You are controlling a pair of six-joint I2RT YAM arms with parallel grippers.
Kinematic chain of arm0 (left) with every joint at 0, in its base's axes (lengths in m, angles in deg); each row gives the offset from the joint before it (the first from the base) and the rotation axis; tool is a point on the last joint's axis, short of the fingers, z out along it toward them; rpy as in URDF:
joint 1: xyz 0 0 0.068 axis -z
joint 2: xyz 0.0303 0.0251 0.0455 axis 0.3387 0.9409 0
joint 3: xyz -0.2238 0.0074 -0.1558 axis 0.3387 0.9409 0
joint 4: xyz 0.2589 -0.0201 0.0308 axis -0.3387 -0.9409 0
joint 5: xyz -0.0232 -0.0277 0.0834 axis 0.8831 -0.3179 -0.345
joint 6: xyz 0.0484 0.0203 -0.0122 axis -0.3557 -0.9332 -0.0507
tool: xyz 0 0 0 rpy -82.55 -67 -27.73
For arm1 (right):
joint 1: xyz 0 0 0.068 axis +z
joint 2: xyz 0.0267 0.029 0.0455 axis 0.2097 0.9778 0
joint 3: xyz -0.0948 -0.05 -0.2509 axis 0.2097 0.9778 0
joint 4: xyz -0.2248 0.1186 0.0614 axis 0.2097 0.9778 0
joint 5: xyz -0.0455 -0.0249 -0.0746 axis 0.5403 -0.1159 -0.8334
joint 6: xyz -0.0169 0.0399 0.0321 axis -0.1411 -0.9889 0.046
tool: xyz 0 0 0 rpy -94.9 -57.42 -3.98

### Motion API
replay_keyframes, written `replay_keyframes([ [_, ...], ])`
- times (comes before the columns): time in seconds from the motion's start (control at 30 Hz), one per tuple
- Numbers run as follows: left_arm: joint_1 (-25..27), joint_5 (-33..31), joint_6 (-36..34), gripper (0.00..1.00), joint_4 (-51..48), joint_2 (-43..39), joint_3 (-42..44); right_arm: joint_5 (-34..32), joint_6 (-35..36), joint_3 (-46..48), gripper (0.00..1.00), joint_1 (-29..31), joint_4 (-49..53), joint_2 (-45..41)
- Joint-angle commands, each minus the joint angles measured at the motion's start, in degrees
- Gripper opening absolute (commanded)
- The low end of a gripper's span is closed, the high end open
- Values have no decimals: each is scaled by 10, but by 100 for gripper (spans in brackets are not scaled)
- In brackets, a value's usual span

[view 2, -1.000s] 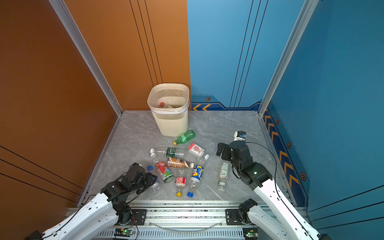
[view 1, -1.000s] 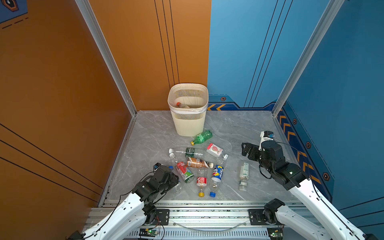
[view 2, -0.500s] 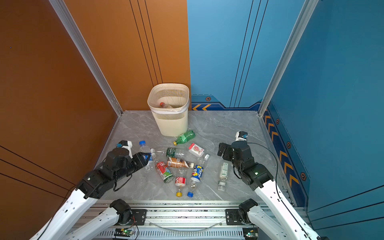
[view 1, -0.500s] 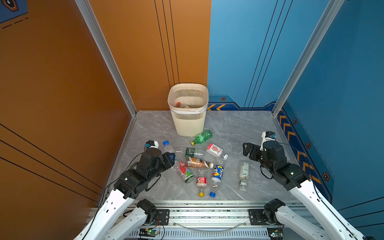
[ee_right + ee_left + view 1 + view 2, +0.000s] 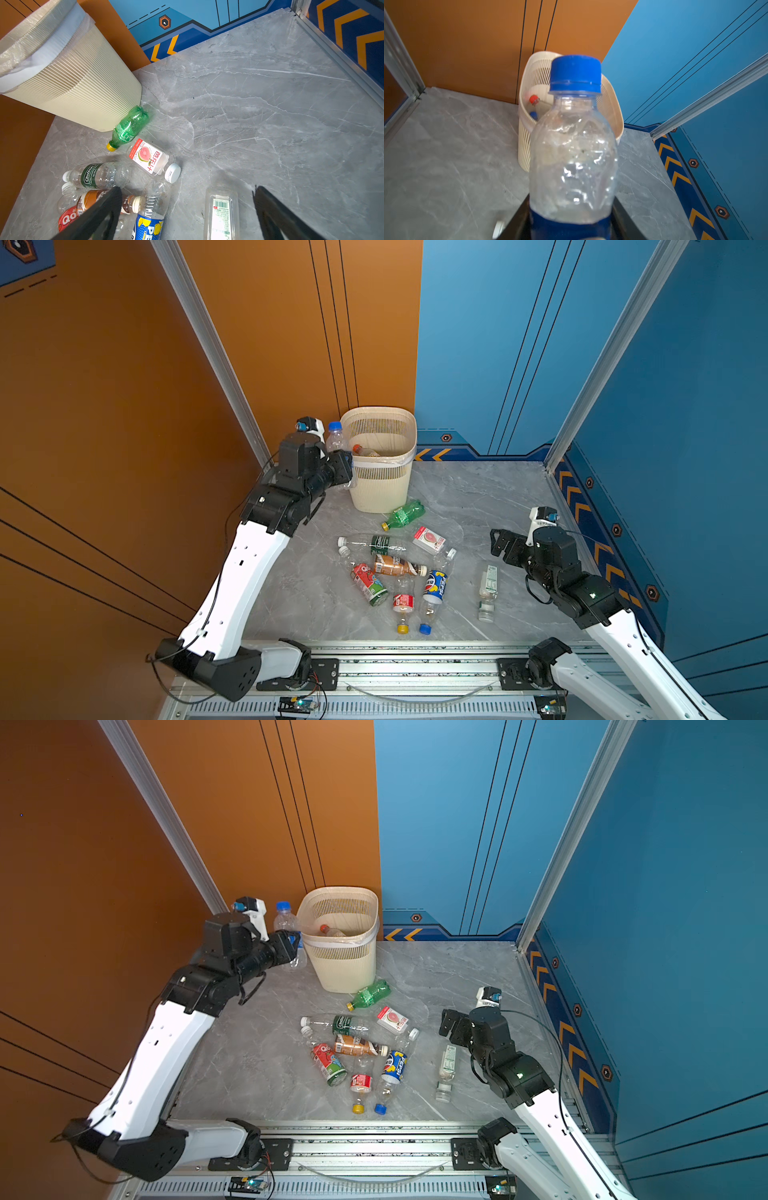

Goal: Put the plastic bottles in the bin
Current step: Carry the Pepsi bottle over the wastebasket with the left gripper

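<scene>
My left gripper is shut on a clear plastic bottle with a blue cap and blue label. It holds the bottle upright, just left of the cream slatted bin, about level with the rim. A red-capped bottle lies inside the bin. Several more bottles lie on the floor, among them a green one, a Pepsi one and a brown one. My right gripper hangs open above a clear white-labelled bottle, touching nothing.
Orange walls stand at the left and back, blue walls at the right. A metal corner post stands just behind the left arm. An aluminium rail runs along the front edge. The grey marble floor stretches right of the bin.
My left arm has lifted the blue-capped bottle from the front-left floor and carried it up and back to the bin's left side. The right arm has barely moved.
</scene>
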State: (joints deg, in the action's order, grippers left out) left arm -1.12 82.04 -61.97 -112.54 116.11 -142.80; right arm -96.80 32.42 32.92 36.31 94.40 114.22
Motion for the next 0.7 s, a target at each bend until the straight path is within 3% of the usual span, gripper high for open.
replay_keyframes([
  [0.0, -15, 31, -63, 46, 24, 72, -89, 5, -9, 5, 100, -6, 24, -8],
  [0.37, -57, 70, -73, 46, 16, 302, -320, 9, -10, 7, 100, -13, 31, -13],
  [0.67, -70, 77, -70, 46, -8, 398, -407, 18, -4, 8, 100, -28, 34, -15],
])
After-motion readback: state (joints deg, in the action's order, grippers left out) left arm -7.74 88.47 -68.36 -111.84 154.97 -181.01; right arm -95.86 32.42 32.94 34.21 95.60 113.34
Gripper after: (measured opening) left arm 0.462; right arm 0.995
